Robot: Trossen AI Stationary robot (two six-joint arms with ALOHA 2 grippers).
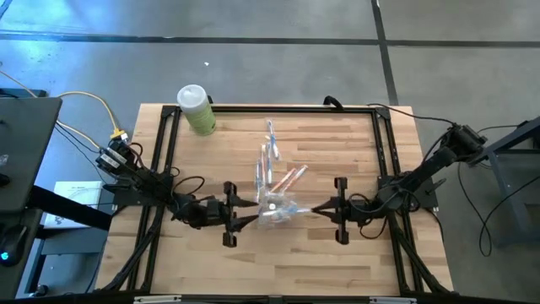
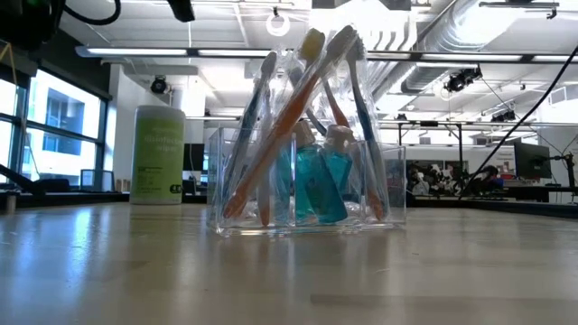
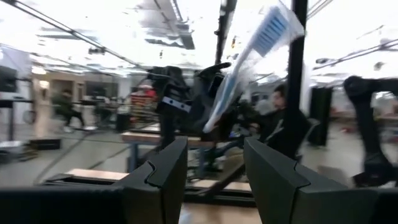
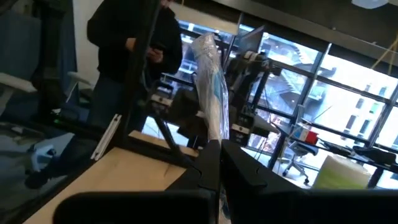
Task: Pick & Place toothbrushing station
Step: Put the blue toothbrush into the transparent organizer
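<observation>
The toothbrushing station's clear plastic holder (image 1: 277,209) (image 2: 307,190) stands on its flat base at the table's middle. Several wrapped toothbrushes (image 2: 298,108) (image 1: 270,156) with orange and blue handles lean in it, beside two small teal bottles (image 2: 321,181). My left gripper (image 1: 251,216) (image 3: 216,149) is open just left of the holder; a wrapped brush head (image 3: 261,43) shows beyond its fingers. My right gripper (image 1: 317,209) (image 4: 219,146) is shut just right of the holder, and a wrapped brush (image 4: 211,93) rises behind its tips. Neither gripper's fingers show in the low view.
A light-green bottle with a white cap (image 1: 197,108) (image 2: 158,153) stands at the table's far left corner. A black frame rail (image 1: 270,108) runs around the tabletop. A person in dark clothes (image 4: 134,50) stands beyond the table. Bare wood lies near the front edge.
</observation>
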